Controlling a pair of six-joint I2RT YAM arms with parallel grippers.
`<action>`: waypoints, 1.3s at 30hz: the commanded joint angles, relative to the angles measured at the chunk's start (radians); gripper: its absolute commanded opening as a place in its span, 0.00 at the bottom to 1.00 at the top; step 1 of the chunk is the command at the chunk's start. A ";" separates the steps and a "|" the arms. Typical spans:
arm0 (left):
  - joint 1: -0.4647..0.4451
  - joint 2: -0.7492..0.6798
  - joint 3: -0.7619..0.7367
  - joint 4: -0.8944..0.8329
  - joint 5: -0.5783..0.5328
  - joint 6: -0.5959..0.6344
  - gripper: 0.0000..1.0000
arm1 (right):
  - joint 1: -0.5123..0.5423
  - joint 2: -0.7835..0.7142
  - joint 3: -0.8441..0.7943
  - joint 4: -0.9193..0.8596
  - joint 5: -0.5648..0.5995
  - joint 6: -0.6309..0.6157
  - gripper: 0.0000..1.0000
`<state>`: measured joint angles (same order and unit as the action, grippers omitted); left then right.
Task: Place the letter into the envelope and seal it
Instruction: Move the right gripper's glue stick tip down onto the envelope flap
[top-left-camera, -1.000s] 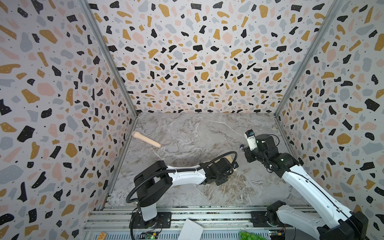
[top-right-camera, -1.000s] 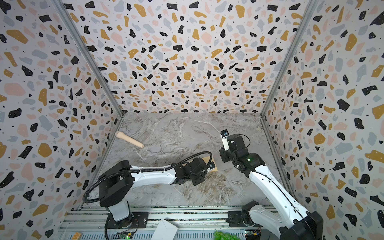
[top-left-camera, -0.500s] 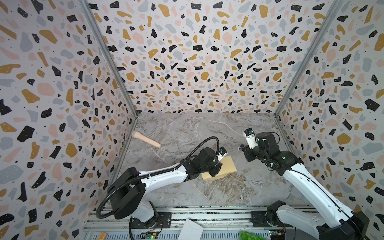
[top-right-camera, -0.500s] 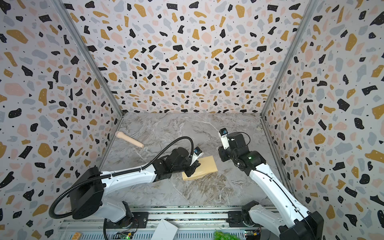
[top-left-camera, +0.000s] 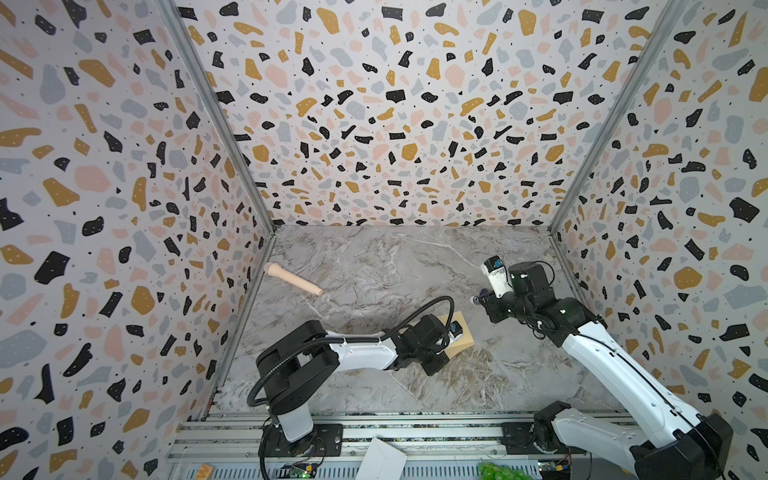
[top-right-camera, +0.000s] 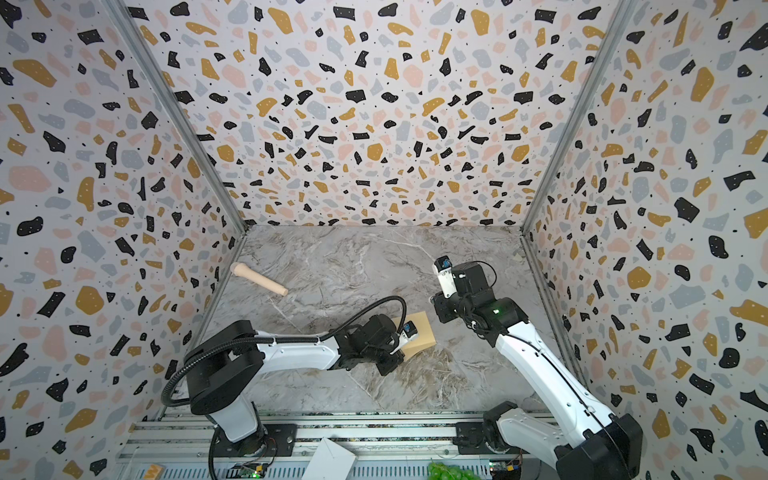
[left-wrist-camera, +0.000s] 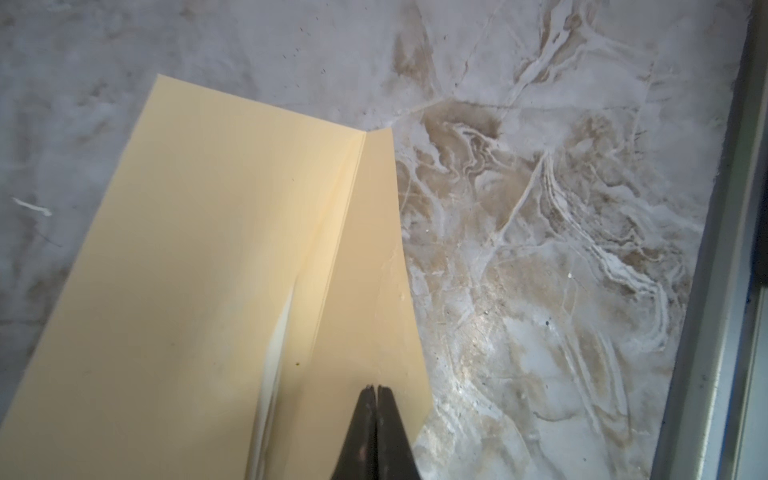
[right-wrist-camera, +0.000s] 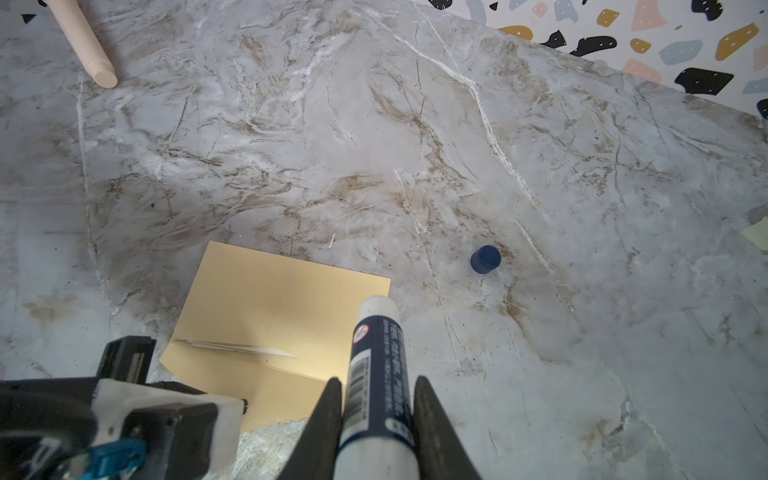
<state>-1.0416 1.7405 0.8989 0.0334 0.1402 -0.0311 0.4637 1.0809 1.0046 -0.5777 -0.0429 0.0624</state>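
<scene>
My left claw has clenched shut since a second ago, its tips together over the flap of the tan kraft-paper envelope, which lies under it on the grey marble tabletop. My right claw grips a navy-and-white glue stick. A small blue cap sits ahead of it. A thin edge of the pale cream letter shows in the envelope's mouth.

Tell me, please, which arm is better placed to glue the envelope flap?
Right, I'd say: the right jaws hold the uncapped glue stick, its tip toward the envelope; the left jaws are shut over the flap, with no glue.
</scene>
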 joint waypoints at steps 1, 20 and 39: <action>-0.018 0.024 -0.021 0.026 -0.036 -0.001 0.00 | 0.001 -0.009 0.038 -0.028 -0.012 0.005 0.00; 0.092 -0.312 -0.133 0.159 -0.073 -0.151 0.07 | 0.071 0.073 0.126 -0.126 -0.054 0.003 0.00; 0.262 -0.210 -0.273 0.283 0.025 -0.370 0.00 | 0.314 0.421 0.301 -0.218 0.015 0.033 0.00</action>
<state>-0.7853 1.5127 0.6239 0.2607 0.1417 -0.3637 0.7670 1.4918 1.2579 -0.7551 -0.0414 0.0849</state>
